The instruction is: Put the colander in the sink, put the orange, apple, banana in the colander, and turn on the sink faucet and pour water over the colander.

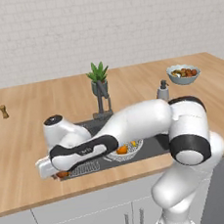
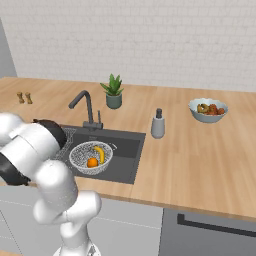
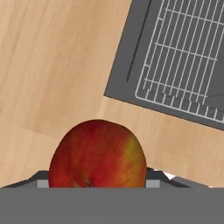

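Red, yellow-patched round apple (image 3: pixel 97 154) fills the lower frame, apparently held between unseen fingers; a loose hold could drop it onto the wooden bench (image 3: pixel 52 65).

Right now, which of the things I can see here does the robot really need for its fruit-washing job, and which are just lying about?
Part of the job:
colander in the sink
orange and banana in the colander
apple near the jaws, above the counter
sink faucet, no water running

Just lying about:
potted plant
soap dispenser
fruit bowl
two small shakers
wire rack
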Available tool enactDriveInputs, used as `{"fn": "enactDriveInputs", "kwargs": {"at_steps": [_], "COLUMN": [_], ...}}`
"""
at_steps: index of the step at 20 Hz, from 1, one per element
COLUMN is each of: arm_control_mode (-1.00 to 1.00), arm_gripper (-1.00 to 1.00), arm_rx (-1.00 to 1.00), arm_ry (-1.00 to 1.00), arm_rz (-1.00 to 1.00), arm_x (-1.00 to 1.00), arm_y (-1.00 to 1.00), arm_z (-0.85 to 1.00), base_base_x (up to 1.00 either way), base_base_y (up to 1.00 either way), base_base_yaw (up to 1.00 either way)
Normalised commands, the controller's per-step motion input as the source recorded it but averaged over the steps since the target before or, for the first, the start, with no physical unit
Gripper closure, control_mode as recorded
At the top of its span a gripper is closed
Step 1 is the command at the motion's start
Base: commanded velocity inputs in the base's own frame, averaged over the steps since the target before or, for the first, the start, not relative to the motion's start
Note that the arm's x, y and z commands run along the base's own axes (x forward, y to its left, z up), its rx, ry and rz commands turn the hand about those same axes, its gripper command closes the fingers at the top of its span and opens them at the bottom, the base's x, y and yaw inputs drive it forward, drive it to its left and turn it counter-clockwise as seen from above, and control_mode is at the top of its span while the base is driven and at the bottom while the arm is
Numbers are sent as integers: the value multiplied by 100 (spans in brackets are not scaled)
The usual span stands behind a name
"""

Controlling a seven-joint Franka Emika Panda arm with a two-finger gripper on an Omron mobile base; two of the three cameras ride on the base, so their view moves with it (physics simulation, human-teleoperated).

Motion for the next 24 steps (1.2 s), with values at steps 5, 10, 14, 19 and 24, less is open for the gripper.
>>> {"fn": "enactDriveInputs", "kwargs": {"at_steps": [5,10,14,19,24], "arm_control_mode": [-100,-100,-100,-100,-100], "arm_gripper": [100,100,100,100,100], "arm_rx": [9,4,0,-2,-3], "arm_ry": [16,14,8,0,0], "arm_rz": [-1,-4,-4,-2,-7], "arm_x": [-1,0,16,17,34], "arm_y": [-100,-100,-98,-75,-58], "arm_z": [37,15,1,-5,-2], "base_base_x": [0,0,0,0,0], "base_base_y": [0,0,0,0,0], "base_base_yaw": [0,0,0,0,0]}}
